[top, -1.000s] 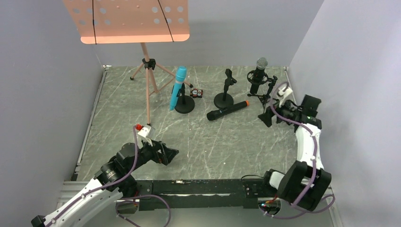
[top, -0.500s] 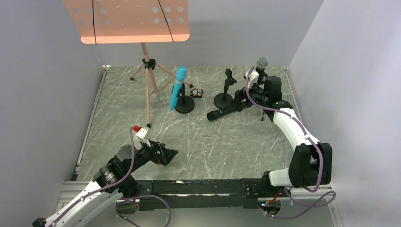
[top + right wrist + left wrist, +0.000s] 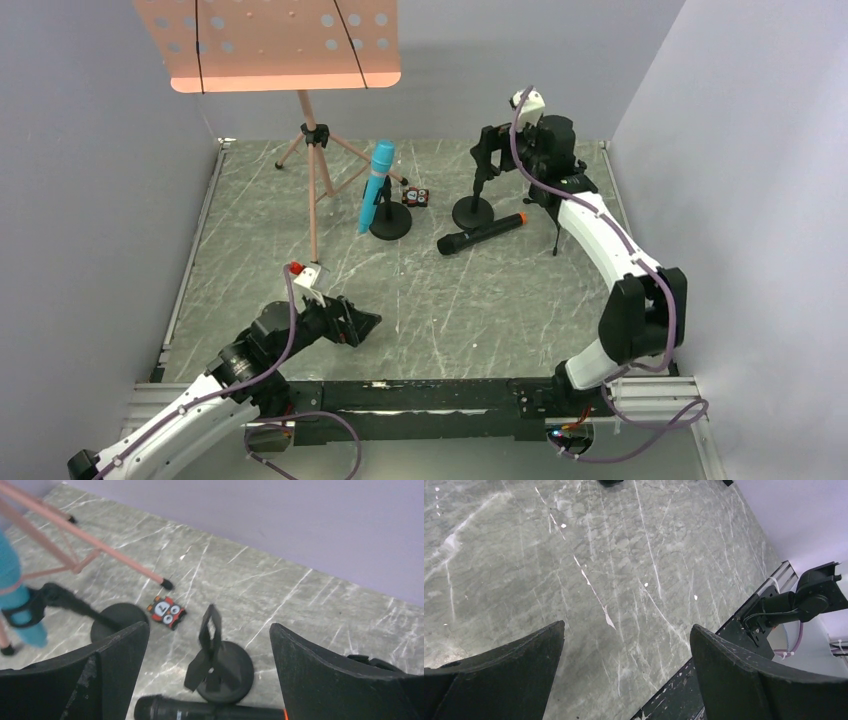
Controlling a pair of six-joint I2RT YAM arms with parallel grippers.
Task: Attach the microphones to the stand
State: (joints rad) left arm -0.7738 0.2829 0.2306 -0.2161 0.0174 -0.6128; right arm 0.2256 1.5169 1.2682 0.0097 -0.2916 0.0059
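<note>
Microphones seen: two. Blue microphone [image 3: 377, 187] sits tilted, head up, in the clip of a round-base stand [image 3: 390, 226], left of the empty stand [image 3: 472, 211] and apart from it. Black microphone with orange end [image 3: 480, 232] lies flat on the bench [image 3: 450, 310] just in front of the empty stand's base, orange end to the right. Whether it touches the base cannot be told. The empty stand is upright on its round base, and its clip [image 3: 210, 630] grips nothing. Right hand [image 3: 495, 150] hangs above the empty stand, straight over its clip. Its jaws are spread wide with nothing between them, and in the right wrist view the clip shows in the gap, lower down. Left hand [image 3: 355, 325] is well away from the empty stand, toward the near left, low over bare bench. Its jaws are also fully spread and nothing is held. A small red-and-black object [image 3: 416, 197] lies on the bench left of the empty stand, between it and the blue microphone's stand. A pink music stand [image 3: 268, 45] rises behind and far left of the empty stand. A black tripod [image 3: 555, 215] stands right of the empty stand, and the right arm hides its top.
</note>
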